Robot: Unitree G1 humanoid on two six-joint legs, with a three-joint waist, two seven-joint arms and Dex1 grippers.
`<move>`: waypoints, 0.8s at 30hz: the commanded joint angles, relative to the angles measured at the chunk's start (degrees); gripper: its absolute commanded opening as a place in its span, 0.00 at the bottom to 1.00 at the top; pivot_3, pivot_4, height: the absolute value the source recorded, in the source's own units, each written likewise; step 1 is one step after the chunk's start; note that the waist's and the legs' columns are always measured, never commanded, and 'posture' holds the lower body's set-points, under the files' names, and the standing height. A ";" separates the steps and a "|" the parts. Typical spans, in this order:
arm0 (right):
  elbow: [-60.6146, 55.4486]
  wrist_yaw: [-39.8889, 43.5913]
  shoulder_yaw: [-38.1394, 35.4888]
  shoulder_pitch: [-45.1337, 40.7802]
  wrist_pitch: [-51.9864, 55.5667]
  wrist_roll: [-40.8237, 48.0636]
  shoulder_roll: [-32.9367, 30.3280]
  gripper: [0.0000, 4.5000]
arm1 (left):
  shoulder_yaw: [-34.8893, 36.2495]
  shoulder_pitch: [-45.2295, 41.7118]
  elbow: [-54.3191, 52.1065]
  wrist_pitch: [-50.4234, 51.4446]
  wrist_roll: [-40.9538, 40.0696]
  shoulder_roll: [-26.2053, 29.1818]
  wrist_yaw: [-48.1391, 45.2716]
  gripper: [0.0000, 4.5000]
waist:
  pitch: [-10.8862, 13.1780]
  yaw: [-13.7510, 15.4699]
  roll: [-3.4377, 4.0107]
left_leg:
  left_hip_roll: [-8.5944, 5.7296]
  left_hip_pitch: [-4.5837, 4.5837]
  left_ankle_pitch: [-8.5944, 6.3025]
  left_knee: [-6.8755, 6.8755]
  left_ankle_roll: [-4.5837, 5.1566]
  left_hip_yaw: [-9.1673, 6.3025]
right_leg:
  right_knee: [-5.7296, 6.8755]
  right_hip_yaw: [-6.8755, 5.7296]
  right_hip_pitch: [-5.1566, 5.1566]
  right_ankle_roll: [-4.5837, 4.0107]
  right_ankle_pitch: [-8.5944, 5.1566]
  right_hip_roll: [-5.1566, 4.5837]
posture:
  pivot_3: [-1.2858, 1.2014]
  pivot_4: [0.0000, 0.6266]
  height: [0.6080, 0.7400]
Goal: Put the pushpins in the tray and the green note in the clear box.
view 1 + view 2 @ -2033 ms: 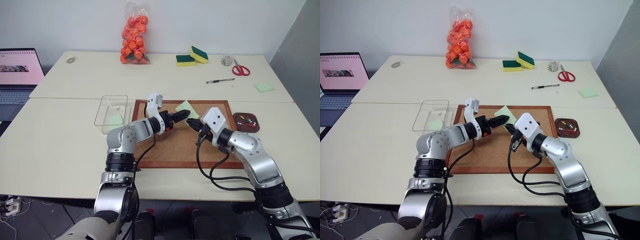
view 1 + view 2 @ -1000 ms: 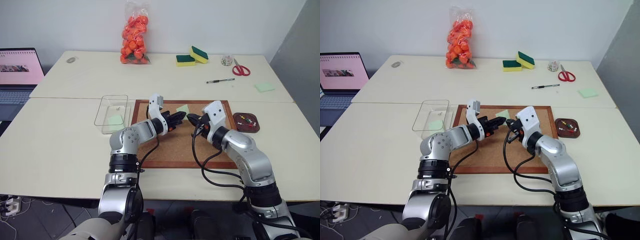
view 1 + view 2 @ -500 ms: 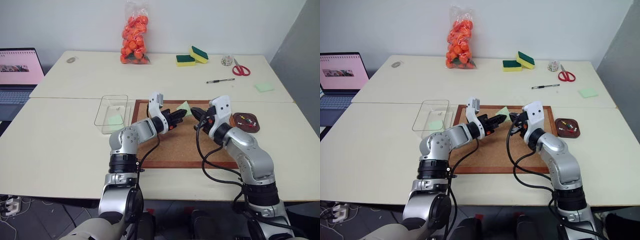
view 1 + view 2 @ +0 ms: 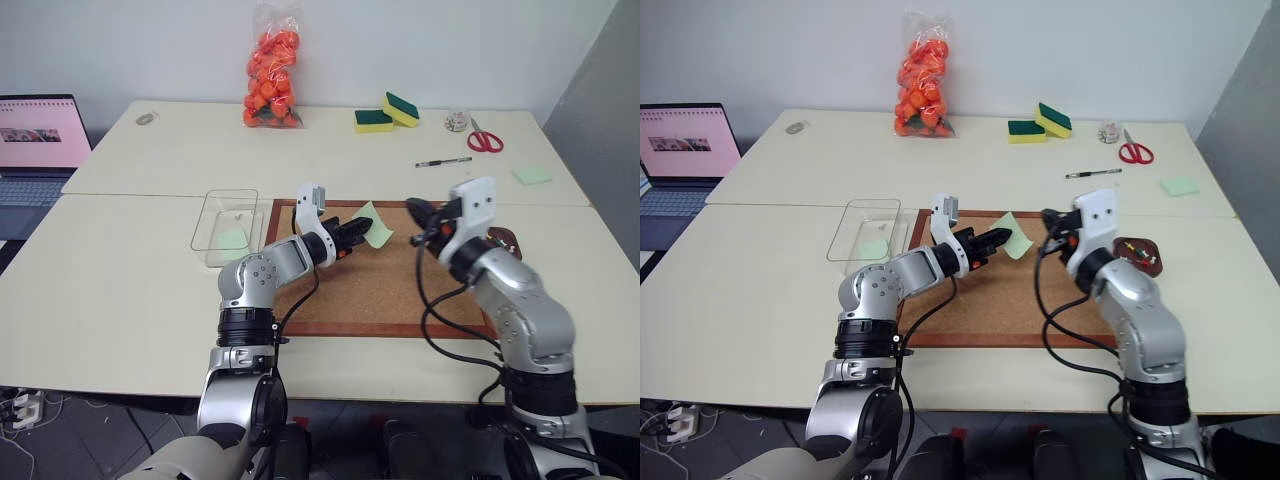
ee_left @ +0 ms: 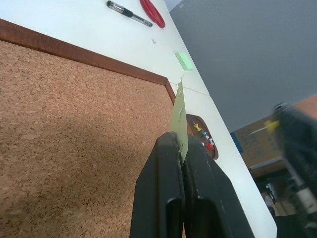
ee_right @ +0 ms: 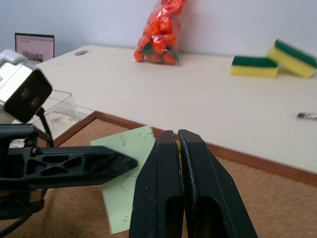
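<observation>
Over the corkboard [image 4: 380,290] your two arms each carry a task item: the left gripper [image 4: 352,234] has its fingers closed on the left side of the note [image 4: 378,226], which is held up clear of the cork, while the right gripper [image 4: 416,212], fingers pressed together, appears to pinch a yellow pin [image 5: 268,126] at its tip. The step in hand reads as the delivery stage, with both items lifted and neither yet put away. The tray [image 4: 1137,252] sits on the table [image 4: 140,300] just past the board's right edge, so your right arm needs a short swing right and a release over it. The box [image 4: 226,218] lies just off the board's left edge, so your left arm must carry the note back across and open above it; a small pale green slip already lies inside. The head views show both arms and both containers but hide the pin. The left wrist view catches the pin, the note edge-on between the fingers, and other pushpins [image 5: 203,139] already in the tray. The right wrist view shows the note's flat face beside the left fingers
</observation>
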 commanded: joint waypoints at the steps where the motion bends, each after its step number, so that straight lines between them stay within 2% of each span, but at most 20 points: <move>1: -1.06 -1.27 -6.55 3.98 -1.00 -1.83 -5.11 0.00 | -3.25 0.46 -4.94 -1.70 -0.01 1.61 -3.51 0.00 | 0.00 0.02 0.00 | -0.01 0.00 0.00 0.00 0.00 0.03 | -0.01 0.03 0.00 0.00 0.00 -0.01 | 0.52 0.24 1.00; 8: 9.51 -3.35 -11.95 4.49 -0.50 -3.10 -10.22 0.00 | -8.77 1.04 -7.04 -3.82 1.80 4.30 -7.90 0.00 | 0.00 -0.23 -0.01 | -0.02 0.03 -0.07 -0.01 0.13 0.11 | 0.00 0.11 0.00 0.01 0.00 -0.02 | 0.52 0.24 1.00; 17: 26.22 -2.01 -11.96 -3.39 -3.61 -3.59 -13.01 0.00 | -10.96 1.29 -8.15 -5.22 2.31 4.65 -8.91 0.00 | 0.00 -0.49 -0.01 | 0.01 0.06 -0.09 -0.02 0.17 0.17 | 0.01 0.19 -0.02 0.01 0.00 0.04 | 0.52 0.24 1.00; 24: 32.06 -0.27 -10.38 -6.26 -5.11 -4.34 -13.11 0.00 | -11.09 1.63 -8.79 -5.28 2.12 4.51 -8.60 0.00 | 0.00 -0.30 0.00 | 0.00 0.05 -0.10 -0.02 0.17 0.17 | 0.00 0.18 -0.01 0.01 0.00 0.02 | 0.52 0.24 1.00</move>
